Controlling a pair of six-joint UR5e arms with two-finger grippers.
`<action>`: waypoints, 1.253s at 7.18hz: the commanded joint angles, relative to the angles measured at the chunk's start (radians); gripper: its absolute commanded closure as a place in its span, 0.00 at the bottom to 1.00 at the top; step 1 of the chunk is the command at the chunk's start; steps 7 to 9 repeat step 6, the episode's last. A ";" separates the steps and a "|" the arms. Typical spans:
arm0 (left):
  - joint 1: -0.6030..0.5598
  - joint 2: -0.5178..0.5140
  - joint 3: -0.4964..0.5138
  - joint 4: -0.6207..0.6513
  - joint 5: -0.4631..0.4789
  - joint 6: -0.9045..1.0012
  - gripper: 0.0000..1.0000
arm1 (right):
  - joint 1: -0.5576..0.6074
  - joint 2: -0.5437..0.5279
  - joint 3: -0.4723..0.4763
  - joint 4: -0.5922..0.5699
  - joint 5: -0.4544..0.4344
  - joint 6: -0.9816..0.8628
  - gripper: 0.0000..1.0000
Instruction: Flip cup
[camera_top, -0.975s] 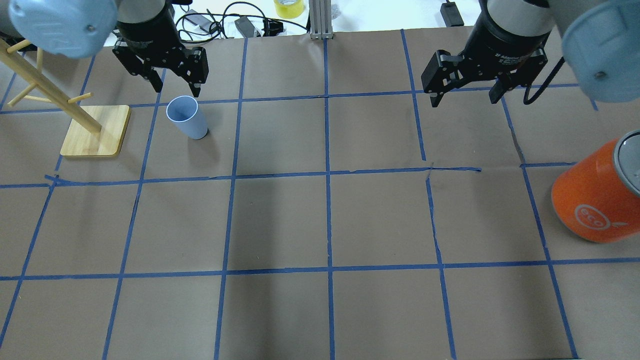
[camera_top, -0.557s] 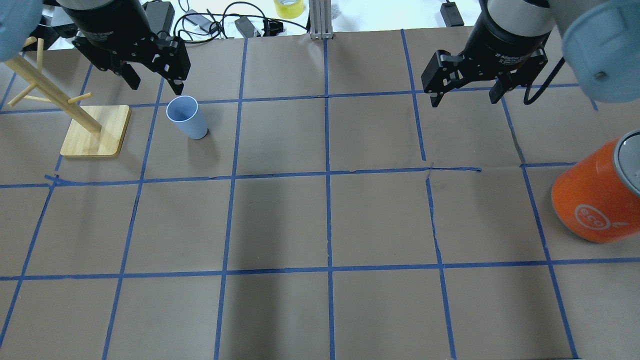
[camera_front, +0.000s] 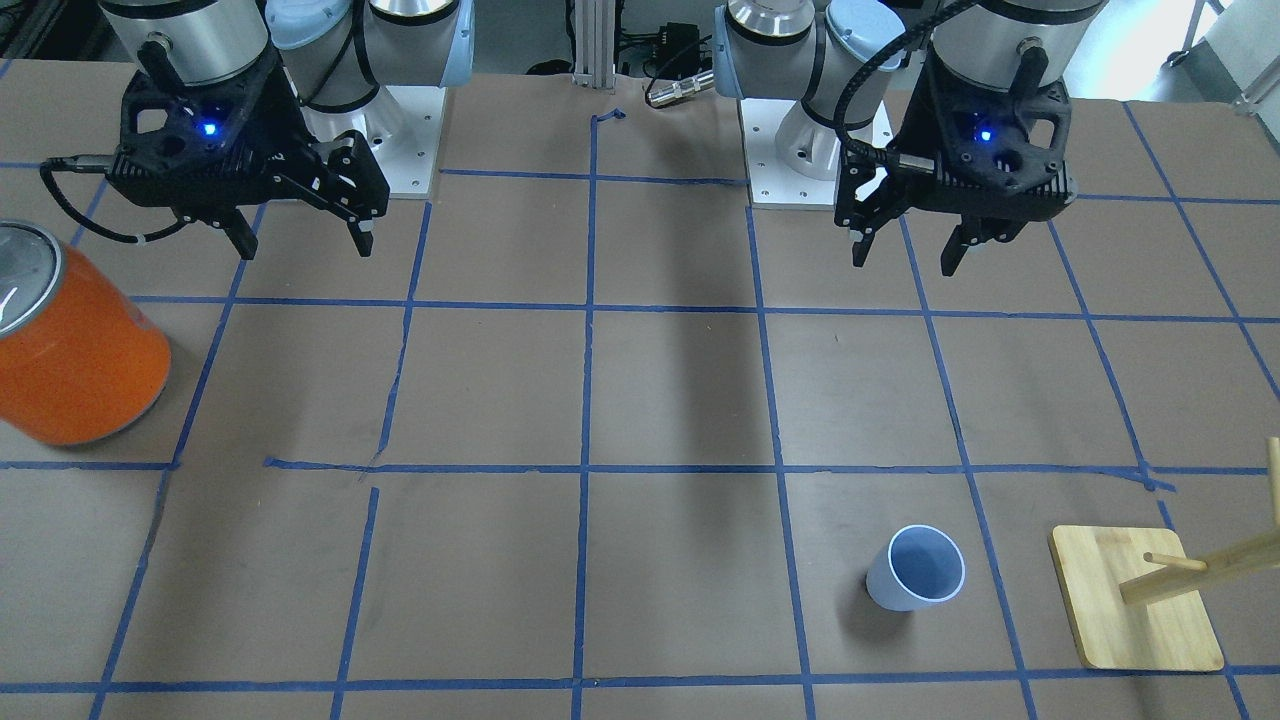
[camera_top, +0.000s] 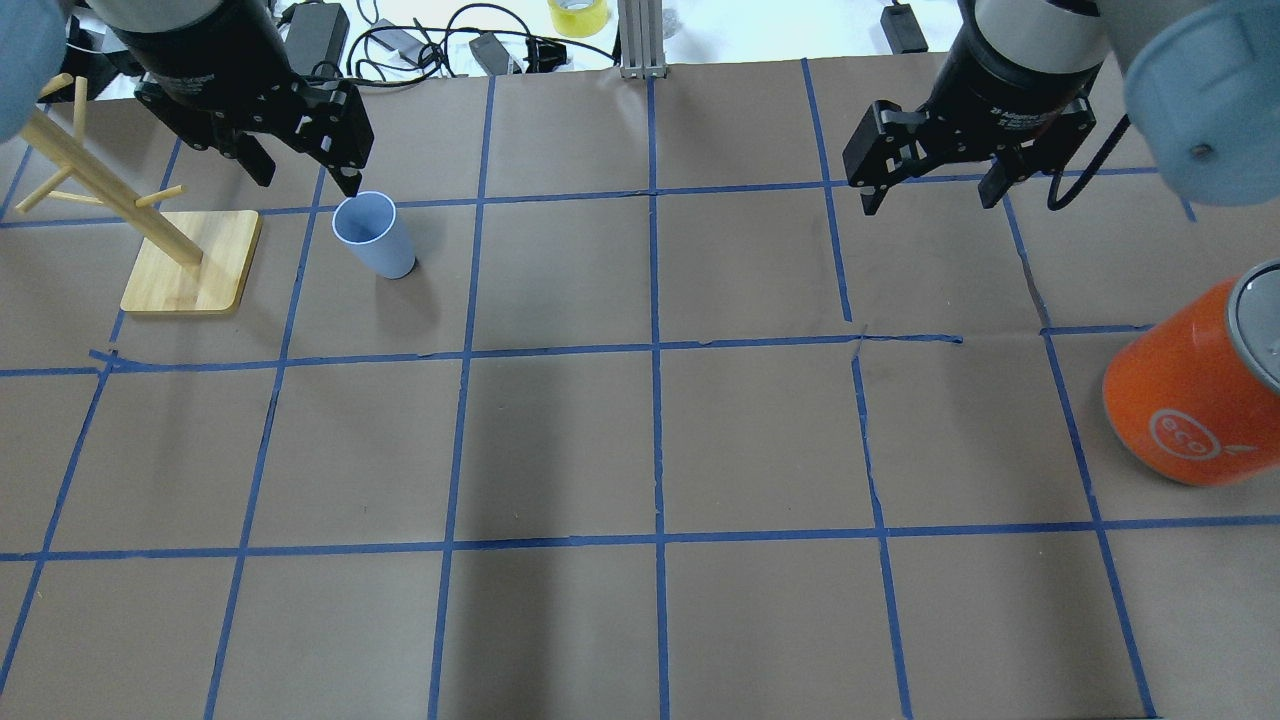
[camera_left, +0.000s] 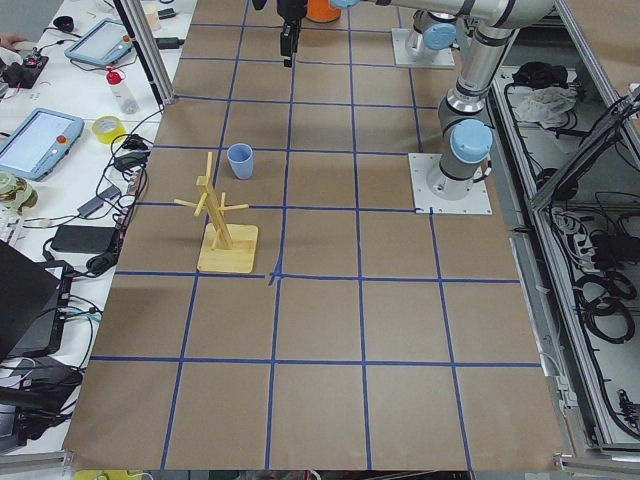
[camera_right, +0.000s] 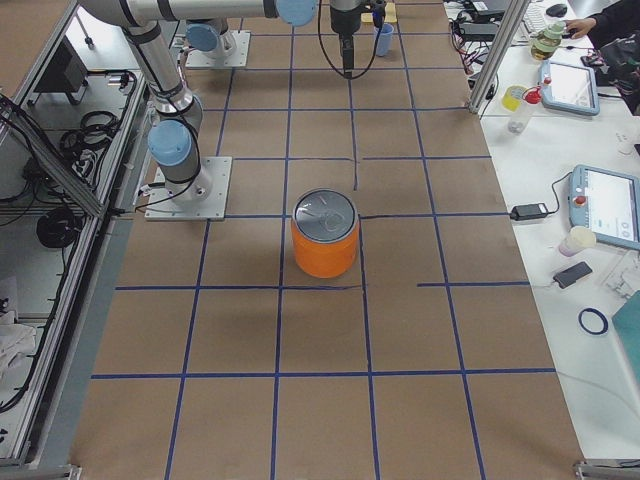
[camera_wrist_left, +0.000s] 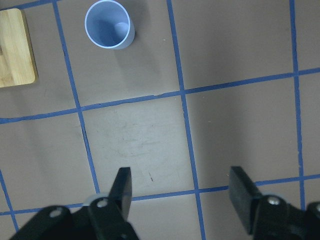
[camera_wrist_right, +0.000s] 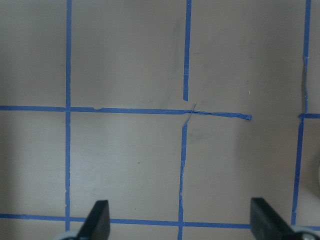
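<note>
The pale blue cup (camera_top: 373, 235) stands upright with its mouth up on the brown paper, beside the wooden rack. It also shows in the front view (camera_front: 915, 568), the left wrist view (camera_wrist_left: 108, 24) and the left exterior view (camera_left: 239, 160). My left gripper (camera_top: 305, 180) is open and empty, held high, apart from the cup; in the front view (camera_front: 905, 258) it hangs well back toward the robot base. My right gripper (camera_top: 930, 195) is open and empty over the back left part of the table in the front view (camera_front: 300, 240).
A wooden peg rack (camera_top: 190, 262) stands left of the cup. A large orange can with a silver top (camera_top: 1195, 385) stands at the right edge. Cables and a tape roll (camera_top: 578, 15) lie beyond the table's far edge.
My left gripper has moved left and back, away from its place right behind the cup. The cup and the right arm have not moved.
</note>
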 joint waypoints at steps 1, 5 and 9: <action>0.023 0.015 -0.001 0.010 -0.002 -0.018 0.00 | -0.001 0.000 0.001 -0.001 -0.001 0.000 0.00; 0.092 0.046 -0.053 0.070 -0.051 -0.087 0.00 | -0.001 0.000 0.002 0.001 -0.004 0.000 0.00; 0.092 0.054 -0.062 0.070 -0.049 -0.089 0.00 | -0.001 0.000 0.002 0.001 -0.004 0.000 0.00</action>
